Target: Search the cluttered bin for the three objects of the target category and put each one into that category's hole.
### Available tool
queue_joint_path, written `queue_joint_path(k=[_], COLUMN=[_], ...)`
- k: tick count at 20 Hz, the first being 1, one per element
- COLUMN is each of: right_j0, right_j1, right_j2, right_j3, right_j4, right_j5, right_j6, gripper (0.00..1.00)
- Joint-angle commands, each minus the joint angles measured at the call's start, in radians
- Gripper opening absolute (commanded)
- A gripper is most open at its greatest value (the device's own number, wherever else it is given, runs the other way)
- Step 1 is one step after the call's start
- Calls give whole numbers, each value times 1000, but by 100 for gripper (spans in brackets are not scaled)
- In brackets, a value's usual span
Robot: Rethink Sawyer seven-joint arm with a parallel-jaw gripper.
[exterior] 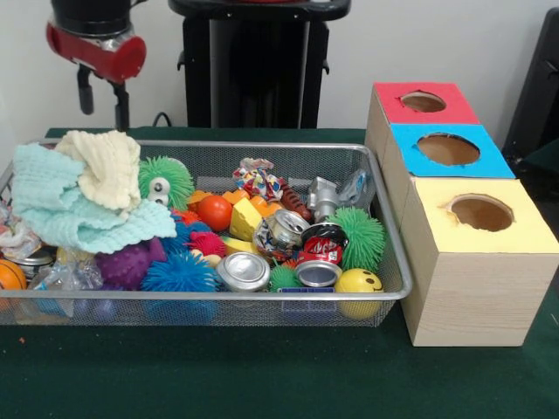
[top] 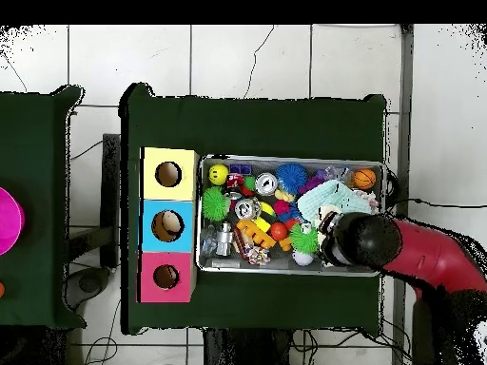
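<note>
Silver mesh bin fills the left and centre of the front view on the green desk, boxes at its right. The pincer hangs empty and spread at upper left, above the cloths. Cans look light, slick and easily dented: take one across its wall. Cloths are limp; pinch a raised fold.

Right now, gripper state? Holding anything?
Gripper: open, its two dark fingers apart and empty, above the far corner of the silver wire-mesh bin, over the cream knitted cloth.
</note>
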Motion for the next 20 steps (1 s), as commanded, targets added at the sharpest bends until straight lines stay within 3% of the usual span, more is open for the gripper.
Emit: queue_joint_path(k=[1, 11, 20], right_j0=[126, 179, 166], right_j1=[76, 177, 240], right_j2=[0, -35, -29], right_j3=[11, -94, -128], right_j4=[-13, 25, 33], right_j5=[-23, -42, -100], right_j6=[126, 149, 132], gripper=[100, 100, 100])
